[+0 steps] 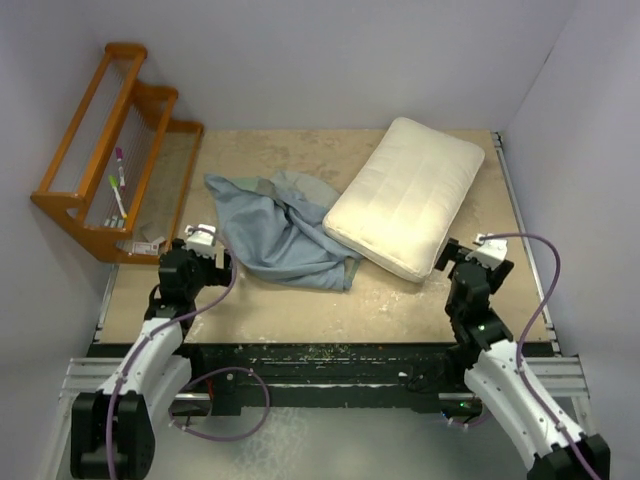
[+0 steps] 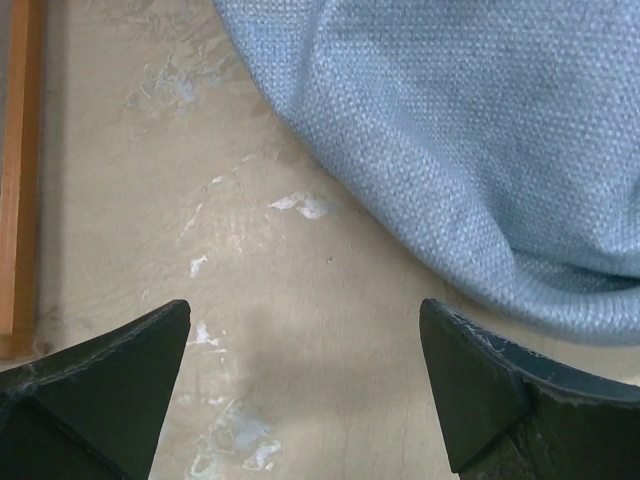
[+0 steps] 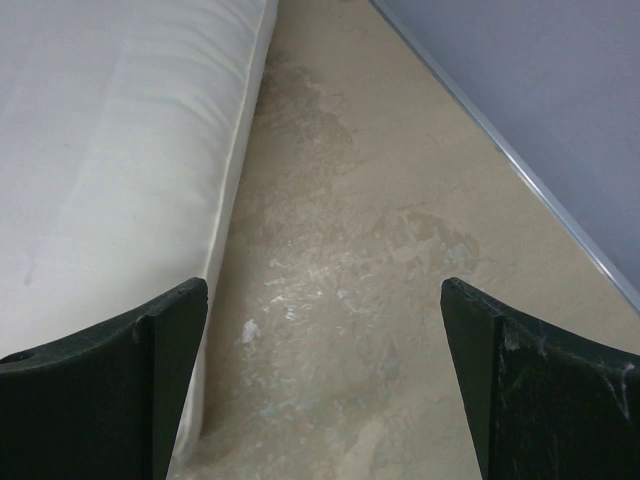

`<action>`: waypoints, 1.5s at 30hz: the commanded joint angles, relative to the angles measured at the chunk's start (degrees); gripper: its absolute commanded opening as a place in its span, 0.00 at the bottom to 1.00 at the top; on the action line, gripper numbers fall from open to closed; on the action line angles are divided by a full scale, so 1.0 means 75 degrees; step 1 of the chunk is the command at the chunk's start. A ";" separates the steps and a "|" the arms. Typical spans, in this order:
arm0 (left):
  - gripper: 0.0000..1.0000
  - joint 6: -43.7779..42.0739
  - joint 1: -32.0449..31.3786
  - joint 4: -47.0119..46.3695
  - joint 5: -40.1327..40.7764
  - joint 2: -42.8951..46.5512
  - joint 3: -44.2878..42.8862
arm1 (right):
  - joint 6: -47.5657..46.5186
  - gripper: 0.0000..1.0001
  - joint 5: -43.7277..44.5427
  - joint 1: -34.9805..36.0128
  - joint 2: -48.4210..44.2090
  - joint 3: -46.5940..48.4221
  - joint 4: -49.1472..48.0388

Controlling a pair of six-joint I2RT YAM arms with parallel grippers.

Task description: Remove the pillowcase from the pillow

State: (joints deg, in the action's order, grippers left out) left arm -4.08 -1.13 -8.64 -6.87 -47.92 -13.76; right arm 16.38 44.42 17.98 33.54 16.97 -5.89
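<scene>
We find the pillowcase (image 1: pixel 285 235) off the pillow (image 1: pixel 405 195)
Overhead, it lies crumpled at the pillow's left. Left wrist: left gripper (image 2: pixel 305 325) spread, empty, cloth just beside. Right wrist: right gripper (image 3: pixel 325 300) spread, empty; we should back off without snagging it.

From above and behind, one view covers the table (image 1: pixel 300 312); close wrist views share its pillowcase (image 2: pixel 470 140) and pillow (image 3: pixel 110 150).
</scene>
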 commanded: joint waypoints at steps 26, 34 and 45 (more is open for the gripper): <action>0.99 0.0267 0.0033 -0.0819 0.0694 0.2607 0.1357 | -0.2013 1.00 -0.1334 -0.0004 -0.3167 -0.2258 -0.1941; 0.99 0.0267 0.0033 -0.0816 0.0697 0.2625 0.1354 | -0.1690 1.00 -0.1558 -0.0006 -0.3030 -0.2164 -0.1853; 0.99 0.0270 0.0033 -0.0810 0.0694 0.2626 0.1362 | -0.1958 1.00 -0.2185 0.0005 -0.2401 -0.2108 -0.2278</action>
State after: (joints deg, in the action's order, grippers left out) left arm -3.42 -1.13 -11.57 -2.07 -28.64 -3.49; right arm 2.59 28.82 17.93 13.67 1.04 -19.16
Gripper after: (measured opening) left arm 0.990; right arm 0.997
